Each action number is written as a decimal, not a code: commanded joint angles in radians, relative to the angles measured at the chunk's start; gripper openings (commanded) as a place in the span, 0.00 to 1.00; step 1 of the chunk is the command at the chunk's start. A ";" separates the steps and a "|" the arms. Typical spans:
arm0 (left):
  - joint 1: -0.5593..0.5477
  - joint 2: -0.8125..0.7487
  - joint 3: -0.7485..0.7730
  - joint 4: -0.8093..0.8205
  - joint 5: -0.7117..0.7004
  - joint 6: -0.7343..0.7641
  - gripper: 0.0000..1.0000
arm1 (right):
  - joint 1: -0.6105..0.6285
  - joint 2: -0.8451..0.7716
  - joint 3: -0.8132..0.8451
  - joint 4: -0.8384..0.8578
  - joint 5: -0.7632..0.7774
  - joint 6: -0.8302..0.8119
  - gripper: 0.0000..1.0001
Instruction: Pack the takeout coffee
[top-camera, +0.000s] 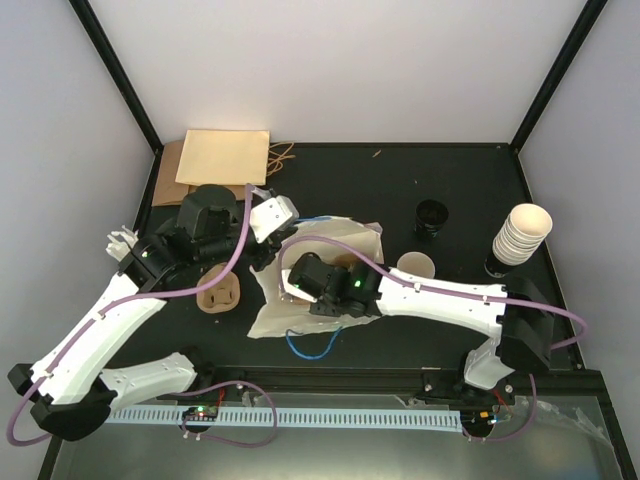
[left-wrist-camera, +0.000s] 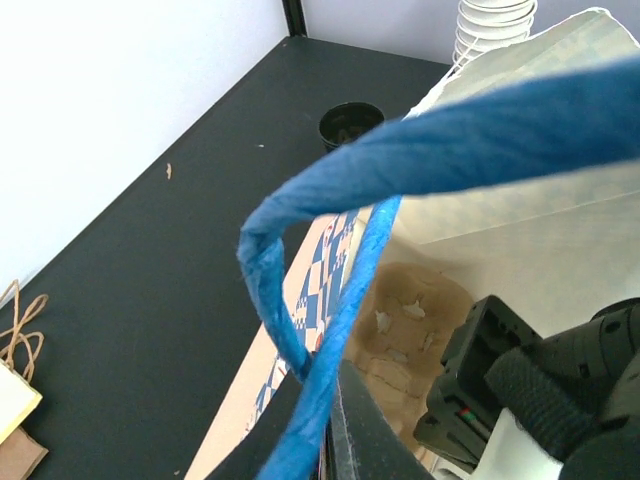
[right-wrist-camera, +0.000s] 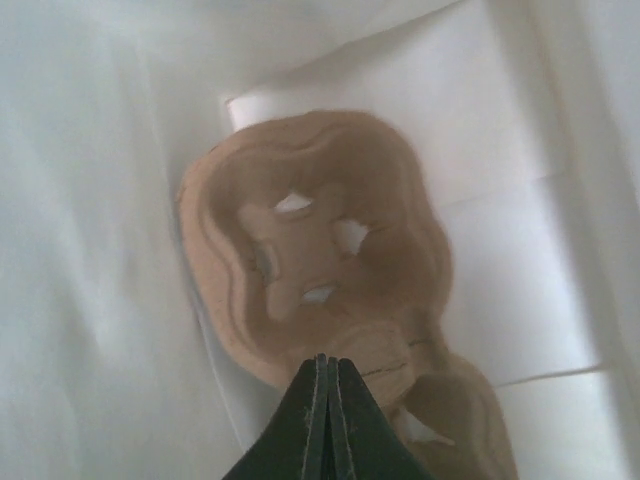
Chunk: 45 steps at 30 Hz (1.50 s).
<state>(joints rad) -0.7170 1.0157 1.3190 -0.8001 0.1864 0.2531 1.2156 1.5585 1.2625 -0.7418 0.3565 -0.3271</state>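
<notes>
The single cream paper cup (top-camera: 415, 265) stands upright on the table, right of the white bag (top-camera: 345, 235). A black cup stands further back, also seen in the left wrist view (left-wrist-camera: 350, 122). My left gripper (top-camera: 265, 240) (left-wrist-camera: 335, 400) is shut on the bag's blue twisted handle (left-wrist-camera: 330, 300), holding the mouth up. My right gripper (top-camera: 290, 288) reaches inside the bag. Its jaws (right-wrist-camera: 322, 362) are shut, tips at the middle ridge of a brown pulp cup carrier (right-wrist-camera: 310, 250) on the bag's floor. No grip on the carrier shows.
A tall stack of nested cream cups (top-camera: 522, 235) stands at the right. A second pulp carrier (top-camera: 220, 293) lies left of the bag. Flat brown paper bags (top-camera: 225, 155) sit at the back left. The bag's other blue handle (top-camera: 315, 345) trails toward the near edge.
</notes>
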 joint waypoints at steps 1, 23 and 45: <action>-0.010 -0.013 0.054 -0.004 0.012 0.034 0.02 | 0.016 0.040 -0.063 0.021 0.008 -0.095 0.01; -0.160 -0.020 0.002 -0.083 -0.063 0.073 0.02 | 0.016 0.247 -0.166 0.391 0.222 -0.288 0.01; -0.160 0.012 -0.001 -0.072 -0.128 0.037 0.02 | -0.007 0.092 -0.137 0.226 0.071 -0.132 0.02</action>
<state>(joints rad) -0.8711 1.0111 1.3170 -0.8814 0.0792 0.3092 1.2148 1.6875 1.1030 -0.4713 0.4641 -0.5167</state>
